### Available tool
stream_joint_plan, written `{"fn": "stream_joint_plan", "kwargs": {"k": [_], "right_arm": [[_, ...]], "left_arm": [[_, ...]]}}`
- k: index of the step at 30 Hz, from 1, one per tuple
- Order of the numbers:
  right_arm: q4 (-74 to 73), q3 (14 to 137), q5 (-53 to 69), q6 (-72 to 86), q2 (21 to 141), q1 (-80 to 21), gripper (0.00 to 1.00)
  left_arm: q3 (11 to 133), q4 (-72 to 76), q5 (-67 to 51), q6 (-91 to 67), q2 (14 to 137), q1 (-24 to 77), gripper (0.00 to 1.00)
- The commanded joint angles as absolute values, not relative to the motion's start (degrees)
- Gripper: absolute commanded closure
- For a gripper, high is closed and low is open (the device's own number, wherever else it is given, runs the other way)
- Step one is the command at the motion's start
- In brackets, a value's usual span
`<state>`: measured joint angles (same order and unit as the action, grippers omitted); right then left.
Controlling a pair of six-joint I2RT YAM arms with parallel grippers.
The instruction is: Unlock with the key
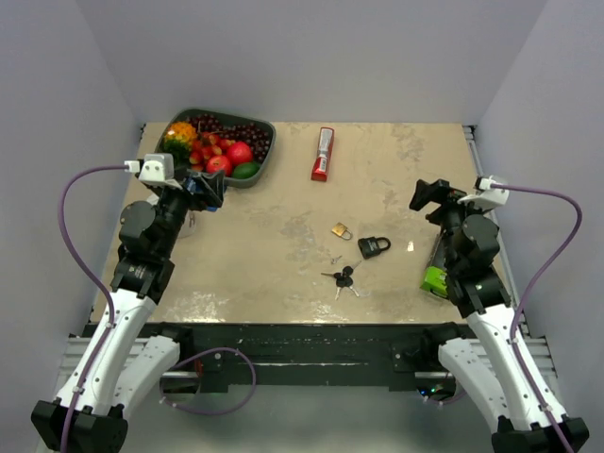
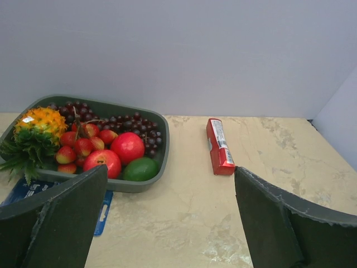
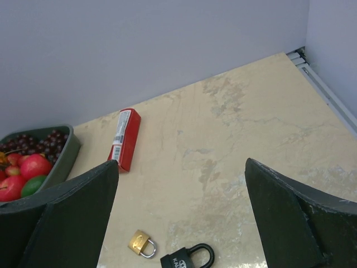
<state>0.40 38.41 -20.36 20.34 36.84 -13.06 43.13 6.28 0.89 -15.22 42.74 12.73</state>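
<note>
Left end effector (image 1: 206, 189) & right end effector (image 1: 427, 196) both spread wide, w/ nothing held. Key (image 1: 343, 279) lies on counter (image 1: 283, 189) just beside black padlock (image 1: 374, 247), untouched. Task not started: grab, insert, turn all remain.

On the counter (image 1: 283, 236), the key (image 1: 342, 279) lies left of the right gripper (image 1: 427, 195) and nearer the arm bases. The small padlock (image 1: 342, 230) and the large padlock (image 1: 374, 247) lie just behind the key. The fruit tray (image 2: 134, 186) sits just behind the left gripper (image 1: 212, 189).

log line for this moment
left gripper: open, empty | right gripper: open, empty | bunch of black-headed silver keys: on beige table, untouched
</note>
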Motion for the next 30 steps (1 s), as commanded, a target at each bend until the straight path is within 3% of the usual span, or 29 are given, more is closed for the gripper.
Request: {"fn": "stream_joint_plan", "kwargs": {"k": [1, 10, 16, 21, 26, 30], "right_arm": [[-1.41, 42.27, -20.57, 20.04, 36.21, -12.83, 0.01], [-0.26, 43.06, -11.08, 15.91, 41.83, -12.92, 0.02], [-1.67, 45.0, -4.49, 15.56, 44.47, -13.53, 0.1], [-1.67, 45.44, -4.74, 15.91, 45.35, -17.13, 0.12], [-6.23, 49.56, -10.01, 14.94, 51.05, -25.55, 0.13], [-8.96, 49.14, -10.98, 17.3, 53.87, -29.26, 0.19]], "left_arm": [[44.82, 8.26, 2.2, -13.53, 42.19, 12.3, 0.01], [44.3, 8.26, 4.04, -13.27, 41.75, 12.3, 0.01], [42.28, 9.57, 1.94, -12.39, 41.66, 12.3, 0.02], [41.92, 11.25, -3.78, -11.43, 44.55, 13.27, 0.08], [42.36, 9.33, -0.36, -6.6, 45.79, 21.08, 0.09], [42.63, 8.7, -0.79, -6.68, 47.02, 22.76, 0.08]]}}
